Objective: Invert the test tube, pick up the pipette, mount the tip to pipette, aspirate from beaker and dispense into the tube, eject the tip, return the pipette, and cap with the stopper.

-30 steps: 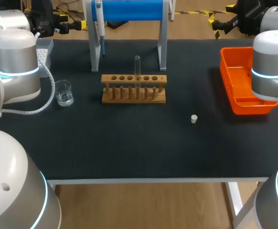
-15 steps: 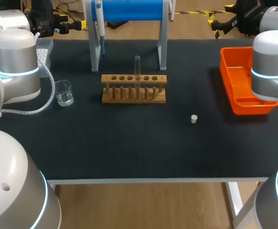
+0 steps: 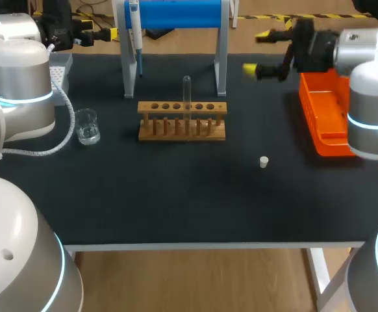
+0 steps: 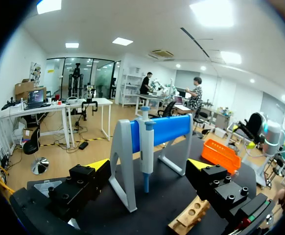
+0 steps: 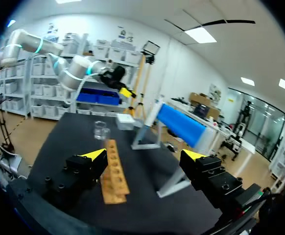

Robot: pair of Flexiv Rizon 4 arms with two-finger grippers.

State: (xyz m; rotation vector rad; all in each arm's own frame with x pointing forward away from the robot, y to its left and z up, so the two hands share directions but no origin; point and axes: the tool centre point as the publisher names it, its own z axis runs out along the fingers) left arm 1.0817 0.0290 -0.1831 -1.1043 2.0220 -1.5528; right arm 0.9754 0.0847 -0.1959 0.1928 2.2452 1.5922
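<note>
Gaping empty by orange bin point(image 3: 314, 112), right claw point(image 3: 258, 52), left claw point(image 4: 150, 164) released too, pipette point(image 3: 135, 36) top cropped in head view

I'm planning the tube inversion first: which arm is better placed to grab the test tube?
Probably right. The right gripper hangs open above the table's far side, nearer the test tube. The left gripper, also open, is at the far left, facing the pipette stand.

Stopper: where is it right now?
In the head view the stopper sits alone right of centre, nearer the camera than the rack and left of the orange bin, touching neither.
</note>
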